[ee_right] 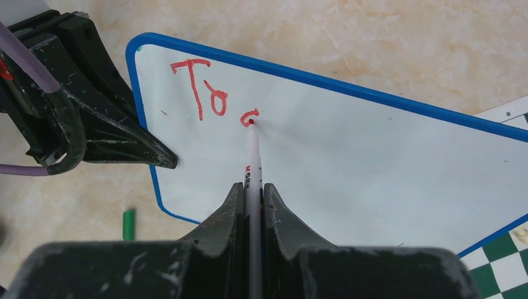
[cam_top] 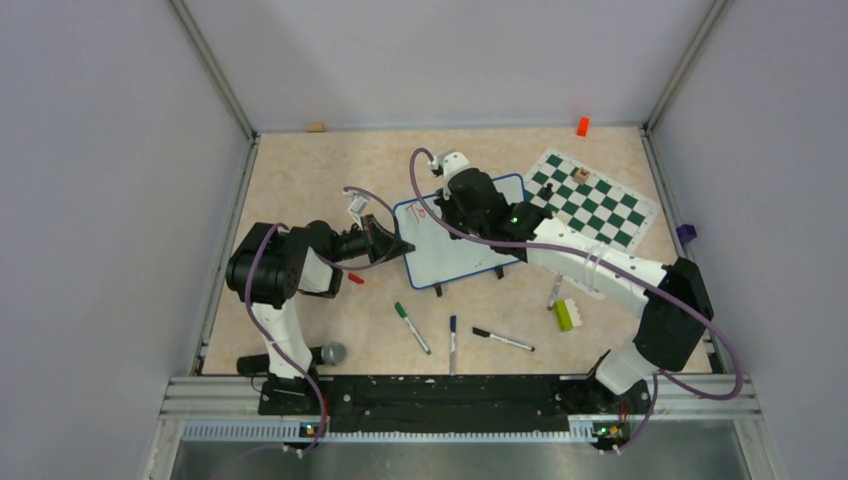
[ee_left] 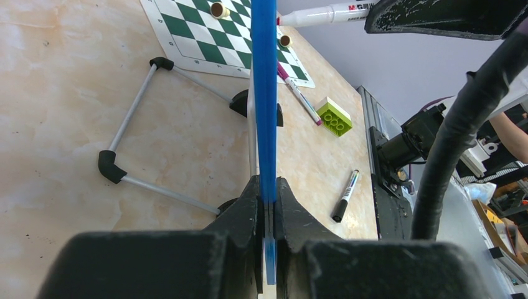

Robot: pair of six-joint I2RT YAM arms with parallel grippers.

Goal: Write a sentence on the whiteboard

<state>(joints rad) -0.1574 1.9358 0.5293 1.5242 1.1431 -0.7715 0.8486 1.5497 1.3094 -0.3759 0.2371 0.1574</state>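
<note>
One desk [cam_top: 300, 200] carries it all; pale, marbled top, arms bolted at the near edge. Biggest thing on it after that is the chess mat [cam_top: 590, 200], toward the far right corner; just left of it, abt mid-desk, sits the whiteboard [cam_top: 455, 250], blue-framed, propped on its black feet and angled w/ its left end nearer the near edge.

Left pincer [ee_left: 266, 187] is clamped on the board's left edge, blue frame pinched between the jaws, so it acts as a brace; right pincer [ee_right: 251, 190] comes in over the board's far left corner, closed on a red marker [ee_right: 252, 156], tip touching the white face.

Smaller stuff along the near half: four loose pens, green-capped [cam_top: 411, 327], blue-capped [cam_top: 452, 343], black and pink-capped; a lime brick [cam_top: 564, 315] toward the right; a red cap [cam_top: 356, 278] by the left arm; an orange block [cam_top: 582, 126] at the far edge.

Smallest: the sentence [ee_right: 212, 99] itself; only "To" is readable in red at the board's top left, plus a short curved stroke under the tip, prob. the start of a third letter.

Progress, as I judge it: barely begun; grip, brace and first two letters done; the rest of the first word and every word after are left; most of the board is blank, so room isn't the worry, line slant is.
</note>
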